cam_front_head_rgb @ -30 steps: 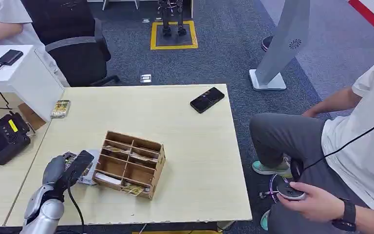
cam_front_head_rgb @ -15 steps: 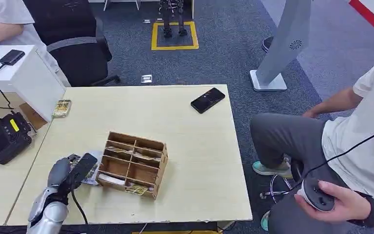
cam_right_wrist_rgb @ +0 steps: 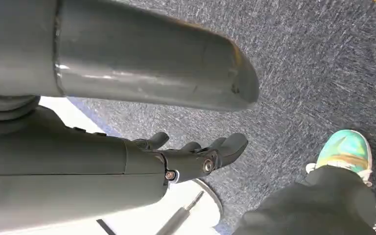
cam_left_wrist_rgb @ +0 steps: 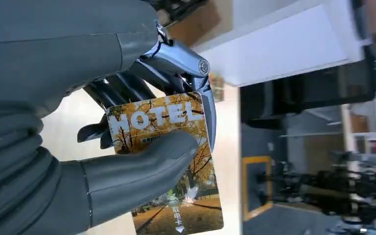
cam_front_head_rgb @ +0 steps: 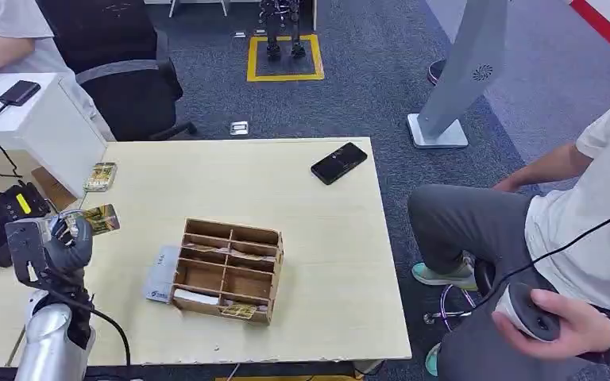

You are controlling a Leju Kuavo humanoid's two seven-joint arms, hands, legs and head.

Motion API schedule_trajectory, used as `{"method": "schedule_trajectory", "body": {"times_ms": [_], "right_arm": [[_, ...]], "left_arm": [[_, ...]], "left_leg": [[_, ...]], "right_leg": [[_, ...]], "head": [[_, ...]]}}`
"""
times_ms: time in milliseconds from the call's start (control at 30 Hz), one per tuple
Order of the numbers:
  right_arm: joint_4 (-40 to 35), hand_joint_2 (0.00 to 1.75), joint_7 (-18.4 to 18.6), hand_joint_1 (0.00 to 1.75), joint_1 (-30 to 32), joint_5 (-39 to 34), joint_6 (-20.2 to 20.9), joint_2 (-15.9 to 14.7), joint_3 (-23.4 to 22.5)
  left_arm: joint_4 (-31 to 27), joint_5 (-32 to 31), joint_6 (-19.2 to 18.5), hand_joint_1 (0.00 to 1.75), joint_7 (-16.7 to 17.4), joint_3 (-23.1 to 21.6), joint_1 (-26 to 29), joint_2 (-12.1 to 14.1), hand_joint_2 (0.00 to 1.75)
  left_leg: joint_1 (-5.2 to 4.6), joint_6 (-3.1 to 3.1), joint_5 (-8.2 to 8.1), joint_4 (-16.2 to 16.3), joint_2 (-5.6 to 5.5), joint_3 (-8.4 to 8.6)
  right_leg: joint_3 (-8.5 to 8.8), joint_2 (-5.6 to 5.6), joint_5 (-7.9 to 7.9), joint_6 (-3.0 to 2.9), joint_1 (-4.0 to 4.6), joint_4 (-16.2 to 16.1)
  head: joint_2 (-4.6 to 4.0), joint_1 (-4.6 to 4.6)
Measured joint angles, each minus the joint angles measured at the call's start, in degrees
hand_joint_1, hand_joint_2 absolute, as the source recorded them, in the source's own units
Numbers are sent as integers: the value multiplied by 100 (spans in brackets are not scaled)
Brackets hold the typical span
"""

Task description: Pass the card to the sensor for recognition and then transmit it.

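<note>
Card (cam_left_wrist_rgb: pixel 169 161) sits pinched between the left hand's (cam_front_head_rgb: pixel 63 242) thumb and fingers, raised just beside the black sensor (cam_front_head_rgb: pixel 4 222). Advice: lower it flat, face level, over the sensor. Right hand (cam_right_wrist_rgb: pixel 196 156) hangs empty, fingers loosely extended.

The thumb (cam_left_wrist_rgb: pixel 142 166) is covering part of the card (cam_left_wrist_rgb: pixel 169 161); the picture's lower edge is cutting off one of the card's corners.
</note>
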Motion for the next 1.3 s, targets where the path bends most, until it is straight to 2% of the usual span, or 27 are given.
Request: {"method": "schedule_trajectory", "body": {"times_ms": [333,933,1067,1100,1133,1167,1200,1233,1267,1300], "right_arm": [[0,0,0,0,-9,0,0,0,63],[0,0,0,0,-11,0,-2,0,114],[0,0,-2,0,-11,0,-4,0,125],[0,0,-4,0,-11,0,2,0,129],[0,0,-22,0,-10,0,22,0,144],[0,0,-68,0,-12,0,82,-2,207],[0,0,-83,0,-14,0,144,-15,289],[0,0,-101,0,-10,0,177,-24,354],[0,0,-114,0,-9,0,203,-33,402],[0,0,-118,0,-18,0,212,-44,439]], "left_arm": [[-129,243,352,175,-164,15,-514,146,175],[-131,249,380,175,-173,13,-550,188,175],[-136,72,586,175,-409,13,-555,190,175],[-147,-182,740,175,-506,11,-555,199,175],[-151,-636,1049,175,-573,-32,-565,265,175],[-151,-1463,1659,175,-529,-151,-605,423,175],[-144,-2417,2203,175,-485,-307,-675,585,175],[-129,-3570,2581,175,-470,-413,-798,717,175],[-118,-4773,2720,175,-470,-477,-928,796,175],[-98,-5903,2682,175,-468,-487,-1054,903,175]], "left_leg": [[0,0,0,0,1,-1],[-1,0,0,0,3,-1],[-1,0,0,0,3,-1],[-1,0,0,0,3,-1],[0,0,0,0,4,0],[3,0,0,2,13,-1],[5,0,0,4,23,-4],[3,0,0,4,20,-7],[3,2,2,3,7,-8],[3,2,3,2,0,-5]], "right_leg": [[-1,3,0,0,-2,0],[-2,6,0,0,-2,0],[-2,6,0,0,-2,0],[-3,6,0,0,-2,0],[-4,7,0,0,-1,0],[-12,18,1,-2,1,1],[-19,29,9,-7,3,1],[-19,26,9,-6,3,0],[-14,13,8,-5,1,1],[-8,2,7,-4,-1,2]], "head": [[0,0],[0,0],[0,0],[0,0],[0,2],[0,0],[0,0],[0,-2],[0,0],[0,2]]}}
